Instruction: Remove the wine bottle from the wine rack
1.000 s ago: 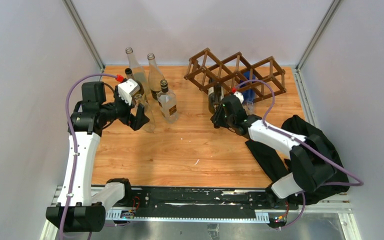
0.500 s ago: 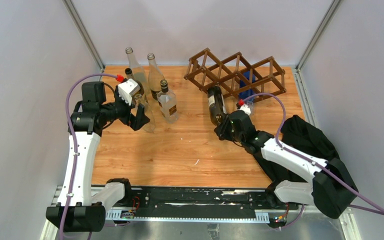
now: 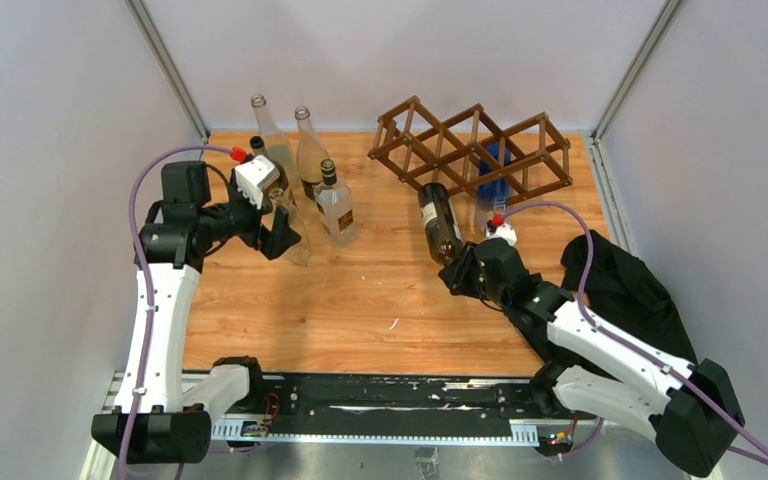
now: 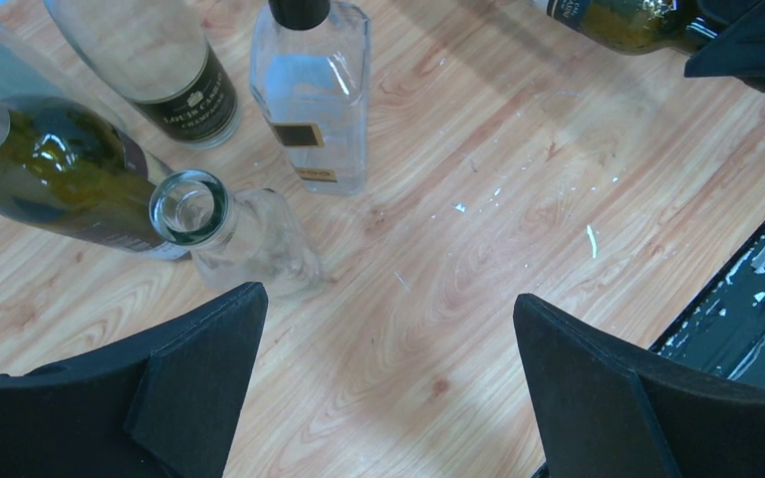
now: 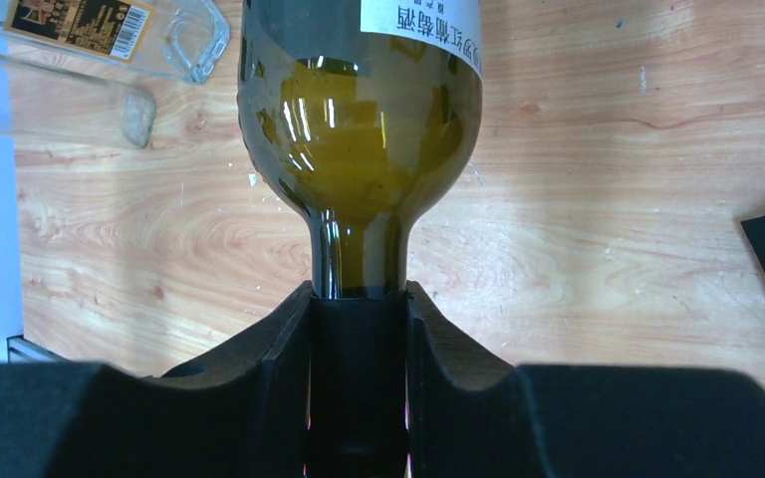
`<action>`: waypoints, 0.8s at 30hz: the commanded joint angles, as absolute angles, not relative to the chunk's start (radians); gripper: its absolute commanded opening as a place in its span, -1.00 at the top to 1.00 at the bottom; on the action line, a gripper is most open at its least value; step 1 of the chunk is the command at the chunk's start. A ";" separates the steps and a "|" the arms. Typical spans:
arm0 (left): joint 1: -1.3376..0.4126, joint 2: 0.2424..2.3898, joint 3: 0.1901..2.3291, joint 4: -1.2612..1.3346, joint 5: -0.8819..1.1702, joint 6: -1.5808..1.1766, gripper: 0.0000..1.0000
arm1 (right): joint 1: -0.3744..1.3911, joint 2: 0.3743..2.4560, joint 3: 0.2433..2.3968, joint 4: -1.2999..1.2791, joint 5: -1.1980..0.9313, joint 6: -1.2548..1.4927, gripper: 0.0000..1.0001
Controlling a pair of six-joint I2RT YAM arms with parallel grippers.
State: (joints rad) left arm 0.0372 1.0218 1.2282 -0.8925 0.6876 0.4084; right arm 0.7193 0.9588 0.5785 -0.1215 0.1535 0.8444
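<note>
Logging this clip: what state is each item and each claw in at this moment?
wine bottle: on its side, neck gripped, base by the rack's front edge.
wine rack: upright, blue item in one cell.
right claw: shut on the bottle neck.
standing bottles: upright, ungripped.
left claw: open, empty, over the standing bottles.
black cloth: crumpled.

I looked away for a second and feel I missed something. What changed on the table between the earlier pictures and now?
The right claw, shut on the neck of the wine bottle, drew back toward the near edge, sliding the bottle out of the wine rack until its base lies at the rack's front. The left claw, open, and the standing bottles beside it stayed put.
</note>
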 commanded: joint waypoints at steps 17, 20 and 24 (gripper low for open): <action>-0.512 1.034 1.196 -0.887 0.518 0.754 -1.00 | 0.813 0.891 1.027 -0.775 -0.165 0.700 1.00; -0.584 1.079 1.201 -0.887 0.505 0.782 -1.00 | 0.813 0.938 1.101 -0.820 -0.267 0.676 1.00; -0.669 1.168 1.226 -0.885 0.474 0.812 -1.00 | 0.813 1.044 1.188 -0.858 -0.429 0.640 1.00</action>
